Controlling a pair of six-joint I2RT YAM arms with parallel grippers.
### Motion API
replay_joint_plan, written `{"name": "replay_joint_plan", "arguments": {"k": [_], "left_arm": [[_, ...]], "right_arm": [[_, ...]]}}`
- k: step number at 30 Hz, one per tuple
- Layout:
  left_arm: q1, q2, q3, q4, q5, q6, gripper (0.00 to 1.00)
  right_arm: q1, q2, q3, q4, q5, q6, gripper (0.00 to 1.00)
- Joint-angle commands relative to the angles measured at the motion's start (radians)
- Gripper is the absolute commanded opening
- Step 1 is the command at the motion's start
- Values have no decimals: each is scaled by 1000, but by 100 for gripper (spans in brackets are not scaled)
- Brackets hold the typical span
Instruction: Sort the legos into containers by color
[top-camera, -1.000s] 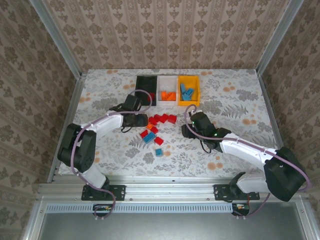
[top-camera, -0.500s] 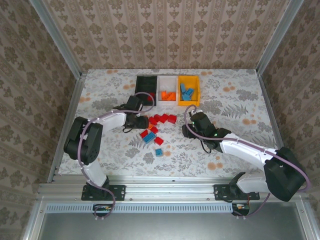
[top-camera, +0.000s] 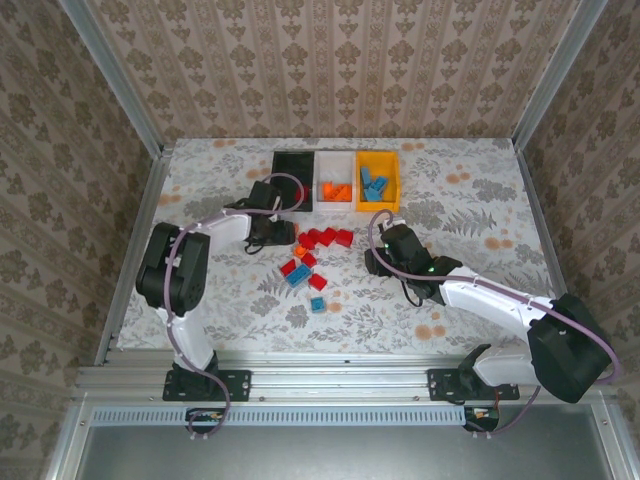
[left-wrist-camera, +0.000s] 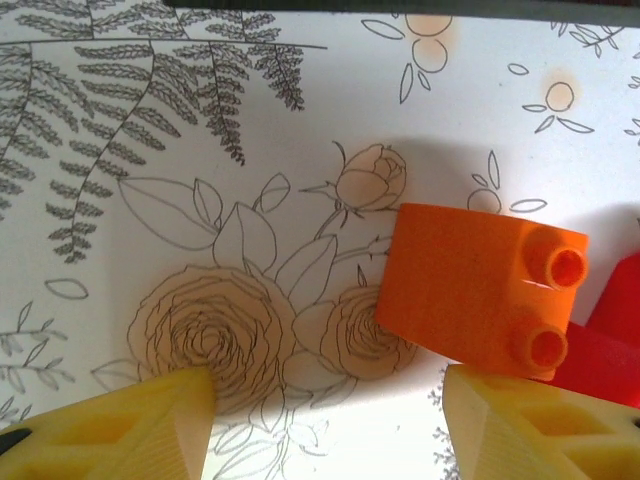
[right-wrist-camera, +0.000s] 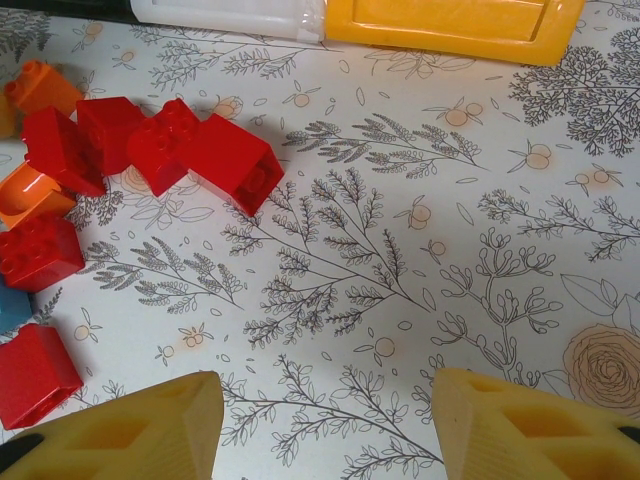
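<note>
Three containers stand in a row at the back: a black bin (top-camera: 283, 160), a white bin (top-camera: 335, 158) with orange legos (top-camera: 335, 190), and an orange-yellow bin (top-camera: 387, 163) with blue legos (top-camera: 371, 183). Loose red legos (top-camera: 325, 237), blue ones (top-camera: 298, 277) and an orange one (top-camera: 300, 249) lie mid-table. My left gripper (top-camera: 283, 238) (left-wrist-camera: 325, 420) is open, with bare cloth between its fingers; an orange lego (left-wrist-camera: 480, 290) lies just ahead of its right finger. My right gripper (top-camera: 375, 256) (right-wrist-camera: 330, 420) is open over bare cloth, right of the red legos (right-wrist-camera: 230, 160).
A floral cloth covers the table (top-camera: 470, 200). In the right wrist view the white bin's edge (right-wrist-camera: 230, 15) and the orange-yellow bin's edge (right-wrist-camera: 450, 20) sit at the top. A metal frame and wallpapered walls close in the table.
My left arm has swung its elbow inward and the gripper has edged toward the orange lego, its fingers narrowing a little. The right arm has not moved.
</note>
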Motion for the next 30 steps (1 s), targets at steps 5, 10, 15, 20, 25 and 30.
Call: {"name": "replay_joint_plan", "arguments": {"k": [5,10,15,20,25,30], "left_arm": [[12,16,36,36,52,21,65],[9,-24,-16,115,123,-17,73],[8,-7,6,144,179,-47,75],[9,63,76,107,156,-90,70],[1,97,102,83,125,-115,65],[-19,124,131,51,100,-98,61]], "right_arm": [[0,24,-2,9,22,-15,58],[0,27,0,6,27,-17,59],[0,38,3,8,23,-17,59],[0,37,3,4,27,-18,59],[0,31,3,3,29,-21,59],[0,31,3,3,28,-21,59]]}}
